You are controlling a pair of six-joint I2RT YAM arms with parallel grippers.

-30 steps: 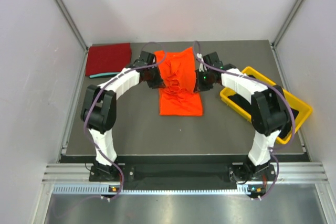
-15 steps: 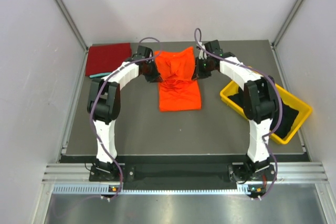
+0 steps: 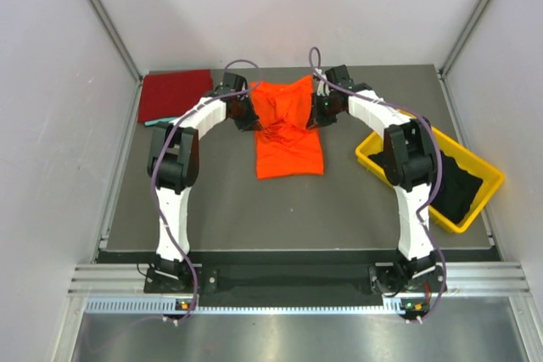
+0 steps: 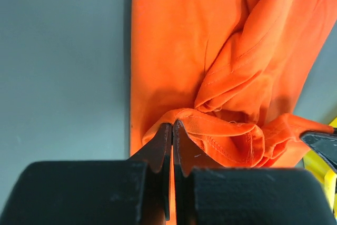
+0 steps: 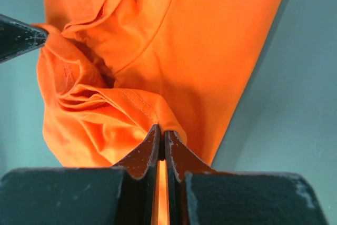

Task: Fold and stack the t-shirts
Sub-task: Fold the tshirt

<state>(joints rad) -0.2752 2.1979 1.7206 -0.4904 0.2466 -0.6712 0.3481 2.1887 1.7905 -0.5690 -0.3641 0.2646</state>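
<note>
- Yellow plastic bin [image 3: 371, 158] sits at 3 o'clock on the grey table [image 3: 339, 201], with black t-shirts [image 3: 462, 186] lying inside. In my top view the right arm's elbow covers the left part of the bin.
- A folded dark red t-shirt [image 3: 174, 95] lies in the 10 o'clock corner, with a teal cloth [image 3: 159, 122] edge showing at its near side. Both are close beside the left arm in my top view.
- The orange t-shirt [image 3: 288, 129] lies between the centre and 12 o'clock. Its near half is flat and its far half is bunched.
- Both arms reach far forward and bend inward. The left gripper [image 4: 171, 126] is at the shirt's 9 o'clock side, the right gripper [image 5: 161, 129] at its 3 o'clock side.
- Each pair of jaws is clenched on a pinched fold of the orange cloth.
- The cloth is soft, with stitched hems and deep creases between the two grips.
</note>
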